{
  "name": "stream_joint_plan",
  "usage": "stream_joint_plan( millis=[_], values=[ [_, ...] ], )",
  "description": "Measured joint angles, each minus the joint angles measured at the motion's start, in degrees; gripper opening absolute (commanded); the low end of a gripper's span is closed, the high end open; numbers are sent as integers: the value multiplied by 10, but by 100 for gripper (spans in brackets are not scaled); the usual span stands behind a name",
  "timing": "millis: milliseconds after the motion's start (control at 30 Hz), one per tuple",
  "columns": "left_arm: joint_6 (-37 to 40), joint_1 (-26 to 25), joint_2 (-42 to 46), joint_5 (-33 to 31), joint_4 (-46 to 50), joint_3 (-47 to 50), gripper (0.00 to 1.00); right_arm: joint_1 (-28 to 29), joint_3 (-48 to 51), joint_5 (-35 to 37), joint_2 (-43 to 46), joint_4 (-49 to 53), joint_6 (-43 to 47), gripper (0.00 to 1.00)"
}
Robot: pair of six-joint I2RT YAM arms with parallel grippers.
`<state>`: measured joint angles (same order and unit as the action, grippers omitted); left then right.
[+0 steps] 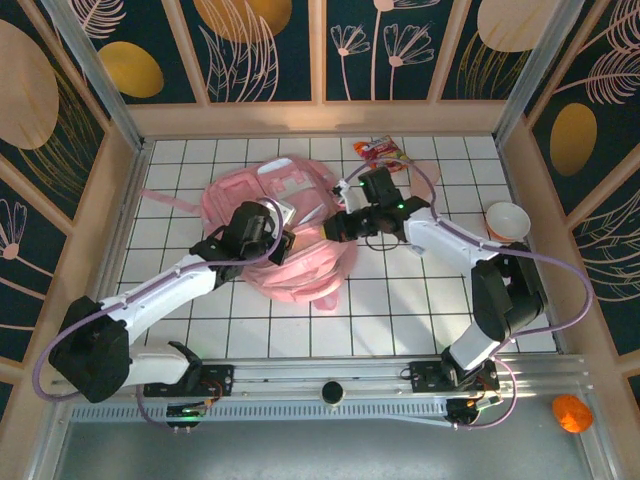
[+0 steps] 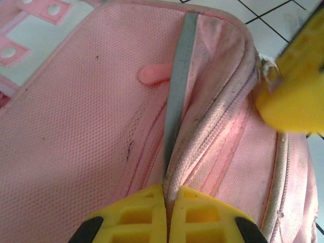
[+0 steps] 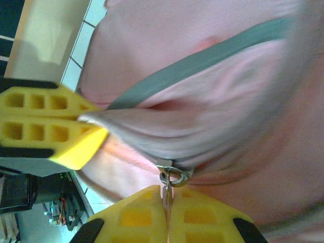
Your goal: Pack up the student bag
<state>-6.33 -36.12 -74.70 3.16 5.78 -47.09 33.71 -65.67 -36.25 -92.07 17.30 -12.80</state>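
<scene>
On the white tiled table (image 1: 420, 300), between the two arms, the student bag (image 1: 315, 268) is lying flat, a big soft pink backpack with lighter panels. Its cloth is showing a fine woven mesh grain. A smooth grey strip (image 2: 178, 76) is running along the zip line, and a small rounded pink tab (image 2: 152, 74) is sitting just beside it. The left pincer (image 2: 166, 195), its blocky yellow fingers pierced by square cut-outs, is pressing fully together on a raised fold of the bag's fabric at the near end of that strip. The right pincer (image 3: 167, 198) is holding its fingers shut on the thin metal zip pull (image 3: 171, 178), a small ring with a flat tab, at the bag's seam. The two pincers are sitting close together over the bag. A round white bowl (image 1: 507, 220) is standing near the table's right edge, well apart from the bag.
</scene>
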Motion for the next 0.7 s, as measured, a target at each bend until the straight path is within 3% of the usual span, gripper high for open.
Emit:
stream_joint_plan(
  millis=[167, 467, 533, 633, 700],
  values=[
    [-2, 0, -12, -7, 5, -13, 0, 16, -9, 29, 0, 7, -29, 0],
    [-2, 4, -15, 7, 5, -14, 0, 73, -9, 68, -7, -50, -159, 0],
    [1, 5, -15, 8, 5, -14, 0, 80, -9, 80, -9, -54, -173, 7],
    [14, 6, -10, 10, -6, -6, 0, 81, -2, 80, -6, -62, -186, 28],
    [31, 7, -5, 15, -27, 7, 0, 81, 14, 65, 10, -65, -196, 35]
  ],
)
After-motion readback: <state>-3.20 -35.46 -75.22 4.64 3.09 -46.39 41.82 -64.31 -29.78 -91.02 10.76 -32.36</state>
